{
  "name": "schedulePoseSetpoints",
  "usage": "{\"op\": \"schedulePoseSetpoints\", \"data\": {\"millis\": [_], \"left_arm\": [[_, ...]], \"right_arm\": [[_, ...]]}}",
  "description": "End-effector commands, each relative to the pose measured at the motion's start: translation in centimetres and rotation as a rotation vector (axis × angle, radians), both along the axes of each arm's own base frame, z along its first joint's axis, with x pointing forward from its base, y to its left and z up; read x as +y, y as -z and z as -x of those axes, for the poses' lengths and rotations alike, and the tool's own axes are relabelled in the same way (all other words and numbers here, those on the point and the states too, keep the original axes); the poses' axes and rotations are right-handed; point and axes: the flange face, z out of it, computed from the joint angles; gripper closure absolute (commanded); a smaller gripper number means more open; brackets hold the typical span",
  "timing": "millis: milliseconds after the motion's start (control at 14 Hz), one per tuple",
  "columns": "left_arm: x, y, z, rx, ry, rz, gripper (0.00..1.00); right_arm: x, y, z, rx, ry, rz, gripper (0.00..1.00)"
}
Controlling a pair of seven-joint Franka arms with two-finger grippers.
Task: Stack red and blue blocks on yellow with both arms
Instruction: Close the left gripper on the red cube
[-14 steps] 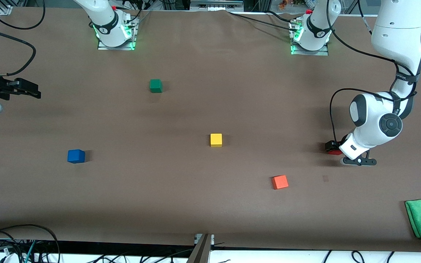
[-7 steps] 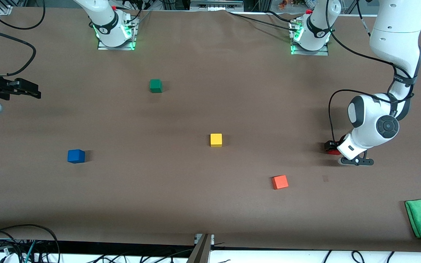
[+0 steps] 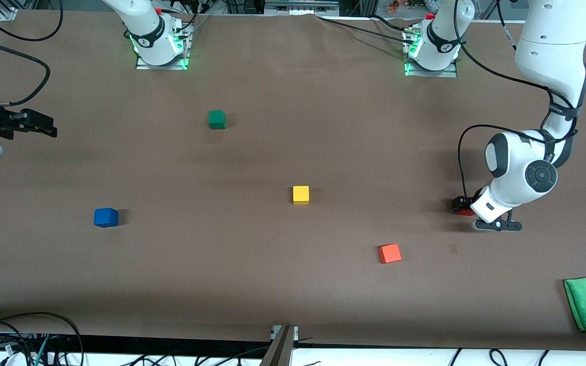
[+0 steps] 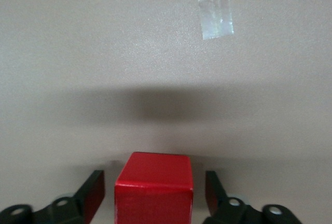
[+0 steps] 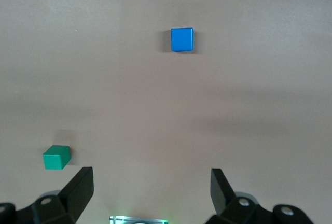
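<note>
— Toward the left arm's end of the brown worktop (image 3: 272, 284), what is the left hand (image 4: 154, 195) doing?

— It is low over the small matte deep-red cube (image 4: 154, 187), fingers (image 4: 93, 193) parted, a gap showing on each side. I judge it should centre, then close squarely on flat faces.

— And the others?

— The bright-blue matte cube (image 3: 106, 217) sits toward the right arm's end, the bright-yellow matte cube (image 3: 300, 194) mid-worktop, well apart. The right hand (image 5: 150, 190) waits spread wide, high over its end of the worktop.
</note>
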Motion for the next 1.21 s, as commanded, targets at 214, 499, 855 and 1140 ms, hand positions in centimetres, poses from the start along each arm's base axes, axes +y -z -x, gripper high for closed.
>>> {"op": "schedulePoseSetpoints", "data": {"millis": [214, 499, 855, 1140], "left_arm": [[0.2, -1.9, 0.1, 0.019, 0.020, 0.006, 0.07], [0.2, -3.0, 0.4, 0.048, 0.019, 0.012, 0.07], [0.4, -2.6, 0.4, 0.049, 0.015, 0.009, 0.12], [0.6, -2.8, 0.2, 0.043, 0.013, 0.008, 0.33]], "right_arm": [[0.0, 0.4, -0.7, 0.001, -0.005, -0.001, 0.00], [-0.1, 0.4, -0.7, 0.001, -0.004, 0.000, 0.00], [0.0, 0.4, -0.7, 0.001, -0.005, -0.001, 0.00], [0.1, 0.4, -0.8, 0.001, -0.007, -0.002, 0.00]]}}
